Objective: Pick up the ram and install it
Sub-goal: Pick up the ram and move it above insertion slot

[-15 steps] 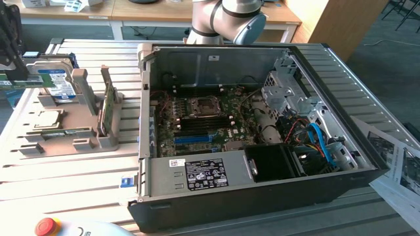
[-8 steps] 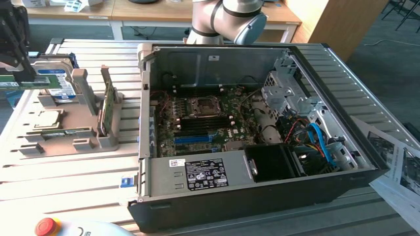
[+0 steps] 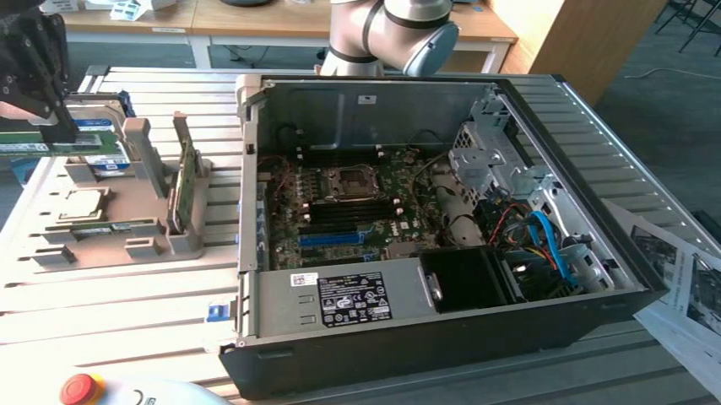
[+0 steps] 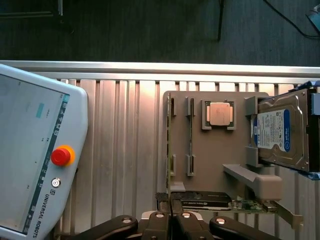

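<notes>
1. The slatted metal tabletop (image 3: 124, 295) carries everything.
2. The open computer case (image 3: 394, 363) lies on its side on the exterior view's right, with its motherboard (image 3: 349, 202) exposed.
3. The grey holder (image 3: 147, 202) sits just beside the case, on the exterior view's left. A hard drive (image 3: 96, 108) leans at its far end.
4. The gripper (image 3: 59, 133) hangs above the holder with its jaws almost together, pinching the ram.
5. The ram (image 3: 29, 143) is held level, clear of the holder and near the hard drive.

You've got a slatted metal table (image 3: 124, 308) carrying an open computer case (image 3: 372, 105), grey parts holder (image 4: 215, 155), teach pendant (image 4: 30, 150) and papers (image 3: 681, 287).
</notes>
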Robot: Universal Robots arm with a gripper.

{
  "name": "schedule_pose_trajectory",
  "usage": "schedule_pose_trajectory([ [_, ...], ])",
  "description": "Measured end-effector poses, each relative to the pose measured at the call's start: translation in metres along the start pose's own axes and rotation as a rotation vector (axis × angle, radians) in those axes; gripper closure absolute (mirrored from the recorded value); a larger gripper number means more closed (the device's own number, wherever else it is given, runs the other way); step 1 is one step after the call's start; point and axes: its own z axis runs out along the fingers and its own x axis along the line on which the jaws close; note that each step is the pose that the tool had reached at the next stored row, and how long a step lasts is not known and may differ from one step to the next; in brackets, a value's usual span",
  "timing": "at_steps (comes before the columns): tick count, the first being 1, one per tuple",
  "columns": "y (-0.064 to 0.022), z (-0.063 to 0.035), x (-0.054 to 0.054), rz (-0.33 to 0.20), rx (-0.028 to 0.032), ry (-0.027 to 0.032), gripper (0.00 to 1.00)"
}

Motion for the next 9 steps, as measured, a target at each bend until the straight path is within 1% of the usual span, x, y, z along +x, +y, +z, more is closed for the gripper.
schedule_pose_trajectory([
  [9,-0.0210,-0.0010,0.006,0.000,-0.0043,0.0000,0.88],
])
